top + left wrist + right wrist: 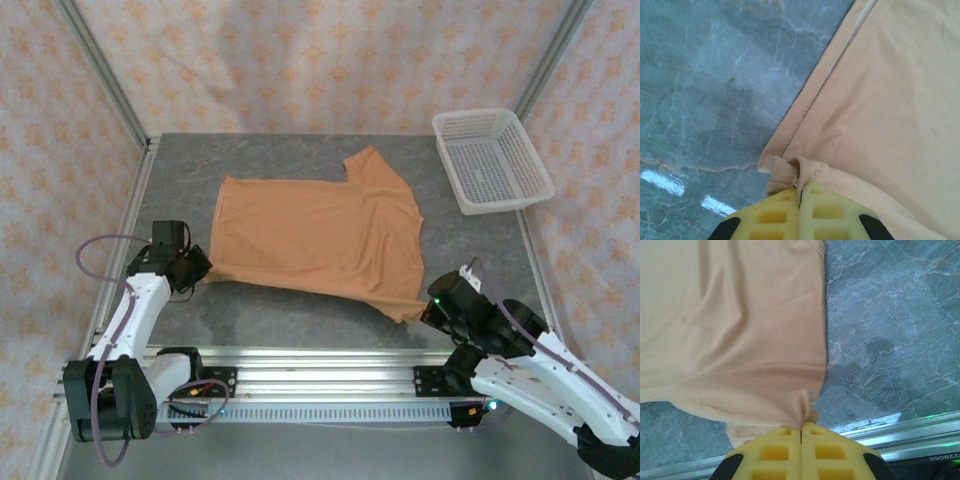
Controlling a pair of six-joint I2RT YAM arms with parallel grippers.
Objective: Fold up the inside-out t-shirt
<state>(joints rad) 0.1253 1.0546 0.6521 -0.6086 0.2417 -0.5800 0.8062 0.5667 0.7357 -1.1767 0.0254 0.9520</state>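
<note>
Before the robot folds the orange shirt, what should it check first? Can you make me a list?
1. Left gripper pinching the t-shirt: ok, shut on its near left corner.
2. Right gripper pinching too: ok, shut on the near right corner.
3. T-shirt spread flat on the table: not fully, the grippers hold its near edge up.
4. Basket out of the way: ok, at the far right, apart from the t-shirt.
5. Both cloth layers caught in each pinch: cannot tell.
</note>
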